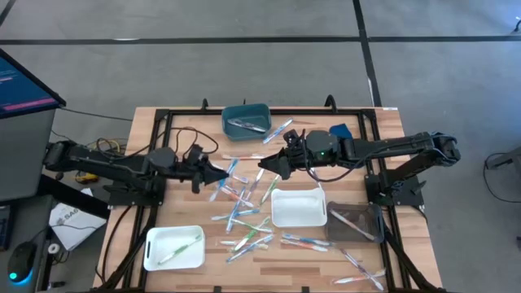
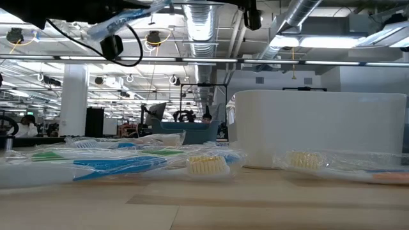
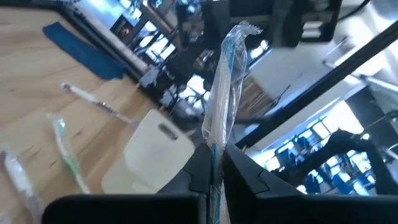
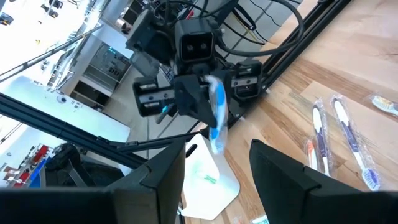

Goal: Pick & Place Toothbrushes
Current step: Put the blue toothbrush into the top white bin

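Note:
My left gripper (image 1: 216, 172) hovers over the middle of the table, shut on a blue toothbrush in a clear wrapper (image 3: 225, 93). That toothbrush (image 4: 216, 115) lies crosswise to my right gripper (image 1: 265, 165), which faces it a short way off, open, with nothing between its fingers (image 4: 217, 180). Below both, several wrapped toothbrushes (image 1: 244, 213) in white, green, blue and pink lie flat and scattered on the wood. Two of them (image 2: 128, 163) lie close to the low camera. The held toothbrush (image 2: 124, 20) shows high above the table in the low view. My left gripper pinches the wrapped blue toothbrush between its two fingers (image 3: 198, 169) near its middle. The fingers run across the toothbrush, which sticks out on both sides of their tips, toward the table's back and front. It is lifted clear of the table, about level.
A teal tray (image 1: 246, 120) holding a toothbrush stands at the far side. A white tray (image 1: 299, 207) sits right of the pile, a clear dark tray (image 1: 356, 222) beside it. Another white tray (image 1: 173, 247) with a green toothbrush lies near left. A blue cloth (image 1: 340, 130) lies far right.

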